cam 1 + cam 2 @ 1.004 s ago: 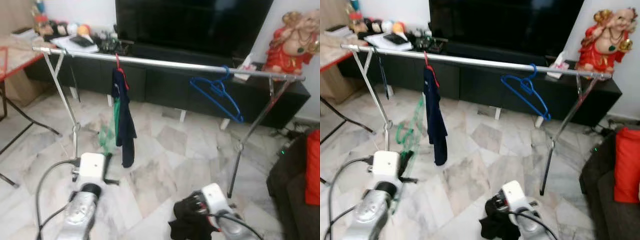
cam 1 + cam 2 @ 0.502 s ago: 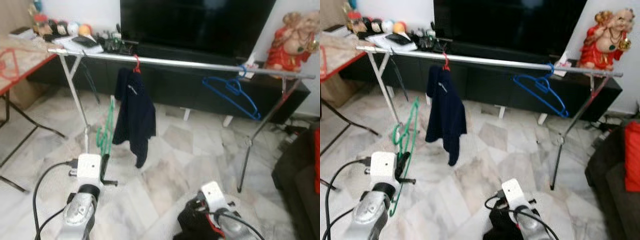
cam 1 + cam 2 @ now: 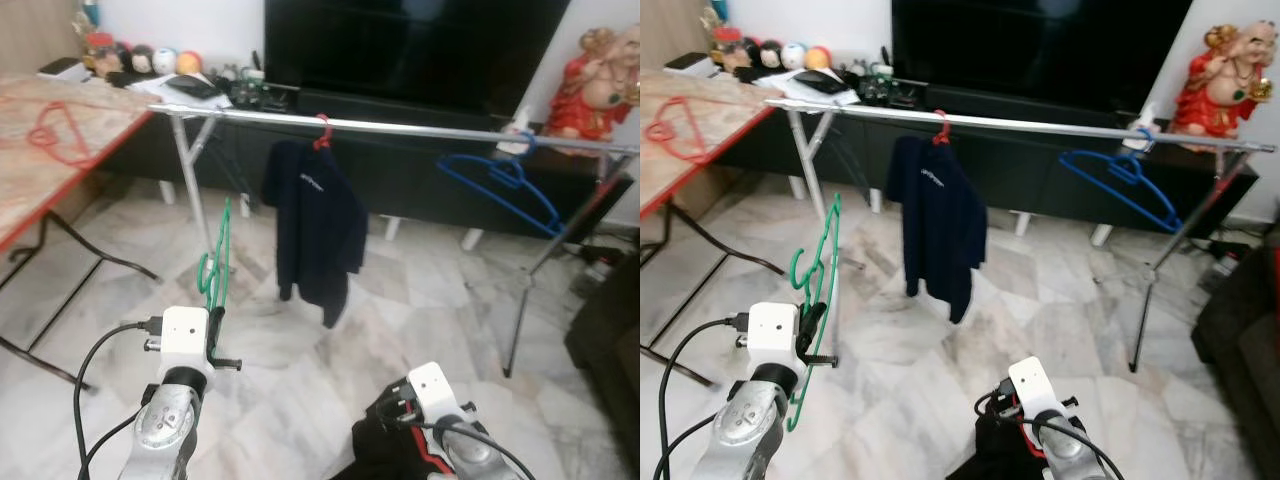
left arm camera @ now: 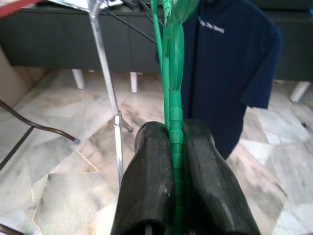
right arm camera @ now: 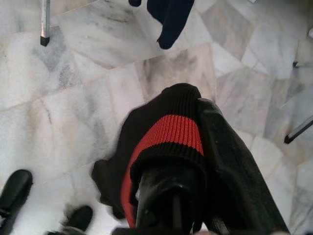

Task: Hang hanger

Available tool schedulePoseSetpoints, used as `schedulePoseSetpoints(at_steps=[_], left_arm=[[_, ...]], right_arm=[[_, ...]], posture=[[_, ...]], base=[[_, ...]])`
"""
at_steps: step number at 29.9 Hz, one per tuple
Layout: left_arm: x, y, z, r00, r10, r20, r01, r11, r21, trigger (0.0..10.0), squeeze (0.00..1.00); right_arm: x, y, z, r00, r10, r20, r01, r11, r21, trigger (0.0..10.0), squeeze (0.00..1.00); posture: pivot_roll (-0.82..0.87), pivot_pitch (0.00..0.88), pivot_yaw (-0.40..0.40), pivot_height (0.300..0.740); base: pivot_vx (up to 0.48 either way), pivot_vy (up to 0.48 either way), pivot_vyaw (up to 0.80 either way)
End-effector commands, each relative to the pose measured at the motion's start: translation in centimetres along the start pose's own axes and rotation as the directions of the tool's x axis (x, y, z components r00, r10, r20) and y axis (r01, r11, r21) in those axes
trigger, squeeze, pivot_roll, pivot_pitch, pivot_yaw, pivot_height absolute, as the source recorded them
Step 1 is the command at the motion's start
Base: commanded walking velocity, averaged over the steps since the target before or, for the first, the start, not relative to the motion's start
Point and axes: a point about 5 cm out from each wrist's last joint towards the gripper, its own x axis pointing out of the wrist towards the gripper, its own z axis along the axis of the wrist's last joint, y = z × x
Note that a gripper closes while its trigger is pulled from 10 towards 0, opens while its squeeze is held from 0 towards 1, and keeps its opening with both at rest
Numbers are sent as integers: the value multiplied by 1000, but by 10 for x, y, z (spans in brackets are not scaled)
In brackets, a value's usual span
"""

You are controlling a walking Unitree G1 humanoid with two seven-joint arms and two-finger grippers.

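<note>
My left gripper (image 4: 173, 134) is shut on the lower bar of a green hanger (image 3: 815, 290), which stands upright above it with its hook out to the left, below its top end. Ahead runs a silver clothes rail (image 3: 400, 127) at about the height of the hanger's top. A navy shirt (image 3: 315, 225) hangs from it on a red hanger, and an empty blue hanger (image 3: 500, 180) hangs further right. The green hanger is short of the rail, near its left leg (image 3: 190, 200). Low on the right, my right gripper (image 5: 193, 105) is shut on a black garment with a red stripe (image 5: 166, 132).
A red-edged table (image 3: 50, 170) with a red hanger (image 3: 55, 135) on it stands on the left. Behind the rail are a low black cabinet and a TV (image 3: 420, 50). A red statue (image 3: 600, 85) and a dark sofa (image 3: 615, 330) are on the right. The floor is marble tile.
The whole picture has shifted, so the camera moved. The green hanger stands more upright in front of my left gripper. The navy shirt has turned from edge-on to face me.
</note>
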Motion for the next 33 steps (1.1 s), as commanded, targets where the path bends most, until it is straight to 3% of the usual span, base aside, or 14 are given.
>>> schedulePoseSetpoints(at_steps=[1,11,15,26,33], left_arm=[[2,-10,1,1000,-25,6,25,1000,-9,10000,0],[2,-25,2,998,-67,5,67,997,-34,10000,0],[2,-21,3,997,-73,0,73,997,-24,10000,0],[5,-19,10,996,-88,12,88,996,2,10000,0],[10,-12,9,996,-91,3,91,995,30,10000,0]], right_arm=[[-3,-10,-5,1000,-21,-12,21,1000,0,10000,0],[-8,-35,-9,997,-78,-21,78,997,7,10000,0],[-9,-41,-9,995,-99,-18,100,995,17,10000,0],[-5,-42,0,990,-141,-4,141,988,66,10000,0],[-3,-39,4,990,-140,8,139,986,90,10000,0]], posture=[[1,0,-101,740],[-11,0,-77,740],[-1,0,-59,740],[25,0,-11,740],[29,0,-27,740]], base=[[0,398,0],[0,374,0],[0,335,0],[0,58,0],[0,0,0]])
